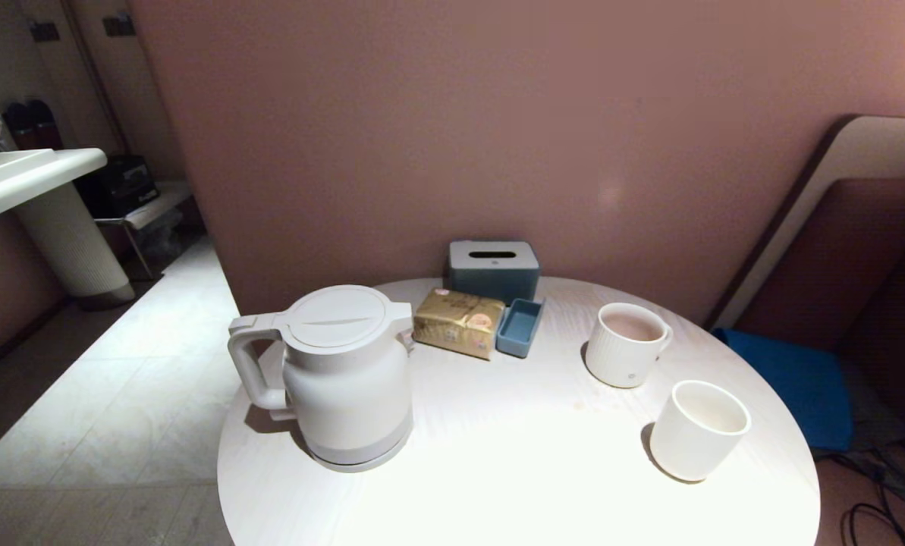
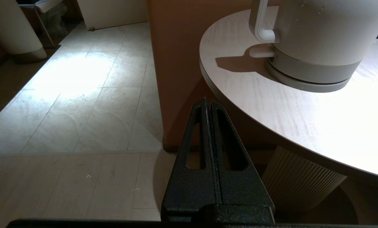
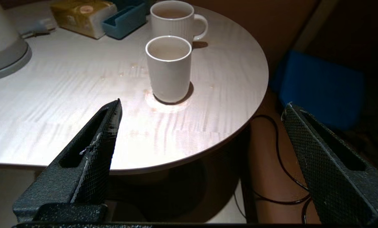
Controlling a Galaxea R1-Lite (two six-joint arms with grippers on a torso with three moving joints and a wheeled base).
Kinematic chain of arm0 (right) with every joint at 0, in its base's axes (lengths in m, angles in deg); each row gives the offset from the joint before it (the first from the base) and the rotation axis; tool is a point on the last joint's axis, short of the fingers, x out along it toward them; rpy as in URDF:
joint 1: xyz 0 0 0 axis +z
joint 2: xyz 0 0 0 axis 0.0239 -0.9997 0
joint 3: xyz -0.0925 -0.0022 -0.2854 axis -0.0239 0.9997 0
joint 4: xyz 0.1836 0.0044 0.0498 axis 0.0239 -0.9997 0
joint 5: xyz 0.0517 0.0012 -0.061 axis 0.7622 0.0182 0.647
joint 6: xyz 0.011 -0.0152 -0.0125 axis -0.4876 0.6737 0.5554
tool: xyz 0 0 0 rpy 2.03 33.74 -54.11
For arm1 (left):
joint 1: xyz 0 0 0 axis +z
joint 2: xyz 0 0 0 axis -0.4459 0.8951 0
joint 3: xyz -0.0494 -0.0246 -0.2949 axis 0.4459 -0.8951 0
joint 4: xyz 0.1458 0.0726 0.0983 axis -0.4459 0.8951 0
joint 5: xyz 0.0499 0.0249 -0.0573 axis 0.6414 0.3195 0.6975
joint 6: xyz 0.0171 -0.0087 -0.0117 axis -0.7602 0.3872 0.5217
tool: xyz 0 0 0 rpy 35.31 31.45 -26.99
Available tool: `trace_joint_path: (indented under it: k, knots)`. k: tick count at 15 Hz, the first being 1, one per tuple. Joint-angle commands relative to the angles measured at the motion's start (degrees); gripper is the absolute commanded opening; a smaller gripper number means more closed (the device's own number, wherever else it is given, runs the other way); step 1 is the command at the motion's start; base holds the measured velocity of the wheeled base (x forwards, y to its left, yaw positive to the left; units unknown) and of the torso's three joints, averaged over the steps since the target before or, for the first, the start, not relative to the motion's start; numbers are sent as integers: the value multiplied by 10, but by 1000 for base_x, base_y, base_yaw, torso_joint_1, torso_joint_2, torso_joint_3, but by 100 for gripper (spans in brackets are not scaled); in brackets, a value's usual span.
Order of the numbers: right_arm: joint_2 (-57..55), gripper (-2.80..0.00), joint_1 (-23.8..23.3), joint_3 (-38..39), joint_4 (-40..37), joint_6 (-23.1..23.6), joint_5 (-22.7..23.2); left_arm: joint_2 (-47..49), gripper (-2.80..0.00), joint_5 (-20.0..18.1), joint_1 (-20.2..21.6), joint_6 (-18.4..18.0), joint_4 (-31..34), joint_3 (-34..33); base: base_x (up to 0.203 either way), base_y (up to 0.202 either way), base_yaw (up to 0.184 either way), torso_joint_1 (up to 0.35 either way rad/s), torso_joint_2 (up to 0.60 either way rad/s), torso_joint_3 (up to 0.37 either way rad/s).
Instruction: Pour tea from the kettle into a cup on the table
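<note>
A: Where does the kettle (image 1: 344,375) stand?

B: Upright on the surface (image 1: 513,470), toward the robot's left side, lid closed, its loop handle (image 1: 251,368) turned out toward the left edge.

A: And the cup (image 1: 696,429)?

B: Near the right front edge, well apart from the kettle. It appears to hold a pale liquid already, probably tea (image 3: 168,50). The ribbed mug (image 1: 625,345) sits just behind it, also filled.

A: The hands?

B: Neither shows in the head view. The left hand (image 2: 208,104) hangs off the surface, below its left rim, fingers pressed together, holding nothing. The right hand (image 3: 201,126) is off the front right edge with its fingers spread wide, empty, the cup straight ahead between them.

A: Which arm is nearer the kettle?

B: The left, by my reading. In the left wrist view the handle lies ahead and above the fingertips, on the side facing that hand. The kettle's long axis is vertical, so a level approach at the handle seems right, but the fingers would have to part first.

A: And the right?

B: Closer to the cup than to the kettle.
</note>
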Motion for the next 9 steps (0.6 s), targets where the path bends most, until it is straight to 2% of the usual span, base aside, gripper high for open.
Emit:
trace_joint_path:
  k: [1,4,5,9]
  knots:
    - [40,0,-1,29,-3,5,-12,0,-280,0,0,0,0,0,0,0,0,0,0,0]
    - [111,0,-3,113,5,-1,-37,0,-280,0,0,0,0,0,0,0,0,0,0,0]
    - [113,0,-3,137,35,1,-39,0,-280,0,0,0,0,0,0,0,0,0,0,0]
    - [114,0,-3,249,249,87,-34,0,-280,0,0,0,0,0,0,0,0,0,0,0]
